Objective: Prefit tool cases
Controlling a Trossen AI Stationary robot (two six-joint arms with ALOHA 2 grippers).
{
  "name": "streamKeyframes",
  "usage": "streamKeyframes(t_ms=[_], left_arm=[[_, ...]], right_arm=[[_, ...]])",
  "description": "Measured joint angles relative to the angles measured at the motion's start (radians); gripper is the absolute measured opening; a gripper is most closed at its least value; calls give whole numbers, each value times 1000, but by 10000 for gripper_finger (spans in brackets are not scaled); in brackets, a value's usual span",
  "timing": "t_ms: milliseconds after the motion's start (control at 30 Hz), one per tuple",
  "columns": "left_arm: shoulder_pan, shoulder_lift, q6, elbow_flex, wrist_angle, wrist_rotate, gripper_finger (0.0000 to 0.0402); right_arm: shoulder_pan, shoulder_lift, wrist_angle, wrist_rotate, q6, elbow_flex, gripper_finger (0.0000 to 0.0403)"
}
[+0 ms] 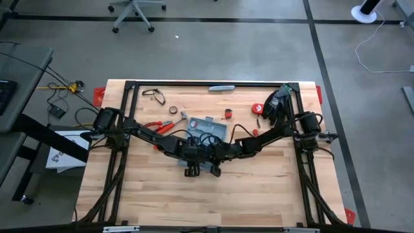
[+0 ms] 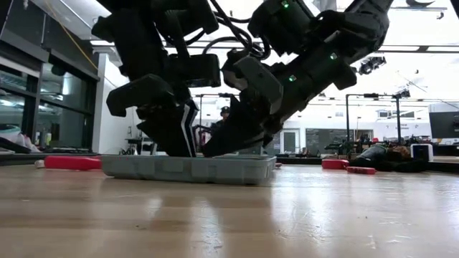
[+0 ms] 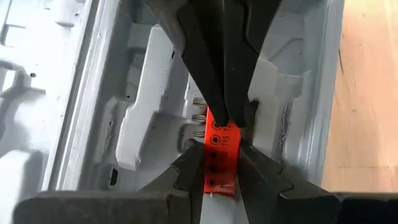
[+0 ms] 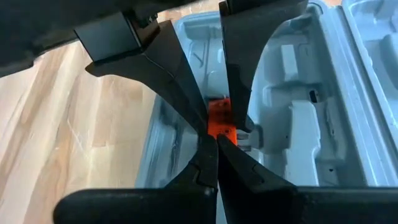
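The blue-grey tool case (image 1: 210, 126) lies open and flat on the table by its underside (image 2: 190, 168), its moulded recesses showing (image 3: 143, 118). A small red bit holder (image 3: 221, 155) sits over the recesses. My left gripper (image 3: 221, 177) is shut on it, standing steeply above the case (image 2: 176, 136). My right gripper (image 4: 216, 152) is shut and slants down to the same holder (image 4: 221, 121) from the table's right (image 2: 226, 143). In the high view both grippers meet over the case's near part (image 1: 200, 141). My left gripper pinches the red bit holder by its two long sides (image 3: 211, 168) between its two fingers. The fingers come from above, pointing steeply down. The holder lies along the gap between the fingers, over the case's tray. Whether it rests in a recess I cannot tell. My right gripper has its shut fingertips (image 3: 214, 93) against the holder's other end (image 3: 217, 124). It slants down from the table's right and meets the holder opposite the left fingers.
Red-handled pliers (image 1: 158, 125) lie left of the case. Small red parts (image 1: 228, 114) (image 1: 257, 108) and a black bundle (image 1: 277, 103) lie to its right. A slim grey-blue bar (image 1: 221, 88) and a pair of black-framed glasses (image 1: 154, 95) lie near the far edge. Bare wood (image 1: 207, 200) spreads in front.
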Motion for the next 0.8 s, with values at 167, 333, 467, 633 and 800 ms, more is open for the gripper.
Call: streamKeyframes(t_ms=[167,333,467,633,800], left_arm=[[-2,1,0,0,4,-15,76],[-2,-4,2,0,7,-20,84],[-1,-17,11,0,-2,-16,94],[0,-38,15,0,-14,-13,113],[0,-42,14,1,-18,-15,138]], right_arm=[[0,1,-4,1,-1,-1,0],[0,1,-22,0,0,-1,0],[-1,3,-27,-5,4,0,0],[-2,3,-29,-9,7,1,0],[-2,4,-31,-8,6,1,0]])
